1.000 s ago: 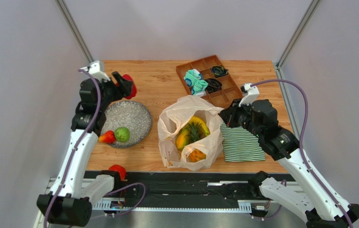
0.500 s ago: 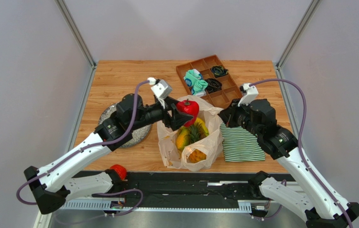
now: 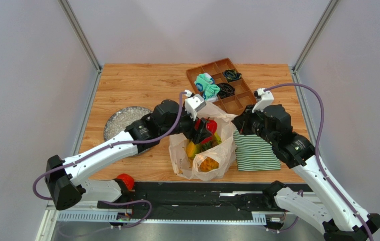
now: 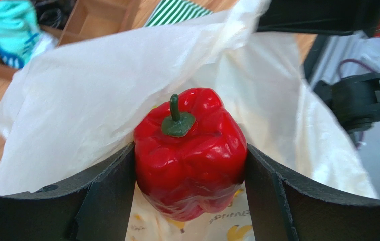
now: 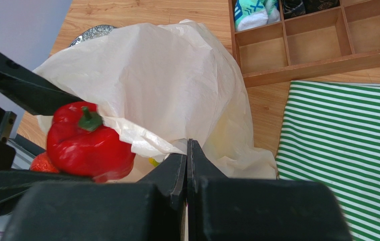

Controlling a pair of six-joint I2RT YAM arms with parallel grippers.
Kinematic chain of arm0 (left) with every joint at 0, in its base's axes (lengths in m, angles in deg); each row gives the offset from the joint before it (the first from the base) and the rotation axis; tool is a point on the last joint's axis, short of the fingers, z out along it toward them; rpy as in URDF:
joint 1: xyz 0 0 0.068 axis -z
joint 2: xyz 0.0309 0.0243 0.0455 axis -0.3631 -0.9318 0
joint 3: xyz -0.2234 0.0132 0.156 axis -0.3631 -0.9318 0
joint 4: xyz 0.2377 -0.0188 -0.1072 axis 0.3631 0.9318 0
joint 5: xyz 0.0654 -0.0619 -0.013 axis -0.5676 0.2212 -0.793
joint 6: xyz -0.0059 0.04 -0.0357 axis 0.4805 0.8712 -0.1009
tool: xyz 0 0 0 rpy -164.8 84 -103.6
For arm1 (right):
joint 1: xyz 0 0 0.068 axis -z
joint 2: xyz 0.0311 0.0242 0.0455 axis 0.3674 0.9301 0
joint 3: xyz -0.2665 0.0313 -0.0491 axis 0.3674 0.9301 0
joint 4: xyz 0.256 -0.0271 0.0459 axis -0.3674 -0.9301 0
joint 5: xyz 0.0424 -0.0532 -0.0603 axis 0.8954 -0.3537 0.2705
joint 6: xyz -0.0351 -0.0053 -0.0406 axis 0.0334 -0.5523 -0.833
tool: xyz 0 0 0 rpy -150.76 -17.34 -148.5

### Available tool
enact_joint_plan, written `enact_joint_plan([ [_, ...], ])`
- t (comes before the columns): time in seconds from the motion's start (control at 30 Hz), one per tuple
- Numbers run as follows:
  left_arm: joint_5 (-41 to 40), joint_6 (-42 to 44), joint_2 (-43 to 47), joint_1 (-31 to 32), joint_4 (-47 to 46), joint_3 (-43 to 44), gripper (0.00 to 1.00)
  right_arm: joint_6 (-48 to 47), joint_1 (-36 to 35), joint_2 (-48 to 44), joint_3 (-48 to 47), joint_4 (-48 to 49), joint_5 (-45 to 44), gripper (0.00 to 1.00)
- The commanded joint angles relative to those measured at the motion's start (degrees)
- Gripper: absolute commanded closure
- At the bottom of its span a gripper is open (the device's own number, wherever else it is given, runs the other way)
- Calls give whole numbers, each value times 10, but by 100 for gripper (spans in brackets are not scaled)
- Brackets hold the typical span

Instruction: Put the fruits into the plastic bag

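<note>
My left gripper [image 3: 204, 131] is gripping a red bell pepper [image 3: 207, 126] with a green stem, held in the open mouth of the cream plastic bag [image 3: 181, 150]. In the left wrist view the pepper [image 4: 189, 145] sits between both fingers, with the bag [image 4: 86, 85] behind and below it. Yellow and orange fruits [image 3: 207, 164] lie inside the bag. My right gripper [image 3: 237, 125] is shut on the bag's right rim; in the right wrist view its jaws [image 5: 188, 150] pinch the bag's edge [image 5: 166, 75] and the pepper [image 5: 86, 140] shows at left.
A grey speckled plate [image 3: 121, 118] lies left of the bag, partly hidden by my left arm. A wooden compartment tray [image 3: 234, 103] with teal and black bundles stands at the back. A green-and-white striped cloth [image 3: 254, 150] lies right of the bag. A red fruit [image 3: 125, 181] lies at the near edge.
My left arm has swung from the far left across the plate to the bag, carrying the pepper, and lowered it into the bag's mouth. The right arm has not moved.
</note>
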Motion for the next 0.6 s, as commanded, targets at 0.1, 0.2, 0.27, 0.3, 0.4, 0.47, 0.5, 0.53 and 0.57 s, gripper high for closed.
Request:
enact_joint_plan([
  [0.1, -155, 13, -17, 3, 38, -11, 49, 5, 1, 4, -16, 15, -9, 100],
  [0.2, -150, 11, -32, 7, 39, -17, 49, 8, 1, 9, -16, 17, -7, 100],
  [0.27, -120, 7, -40, 20, 27, -24, 48, 8, 1, 11, -16, 19, -6, 100],
  [0.3, -107, 5, -43, 24, 11, -30, 48, 9, 2, 12, -16, 21, -6, 100],
  [0.4, -53, -17, -47, 34, -34, -48, 44, 9, 1, 13, -15, 22, -5, 100],
  [0.47, -41, -36, -53, 36, -59, -55, 41, 11, 2, 14, -14, 22, -4, 100],
  [0.5, -37, -39, -63, 38, -62, -55, 40, 12, 1, 14, -14, 22, -4, 100],
  [0.53, -37, -44, -70, 39, -62, -53, 39, 13, 1, 15, -14, 22, -3, 100],
  [0.57, -38, -45, -75, 39, -56, -49, 36, 12, 1, 17, -14, 22, -3, 100],
])
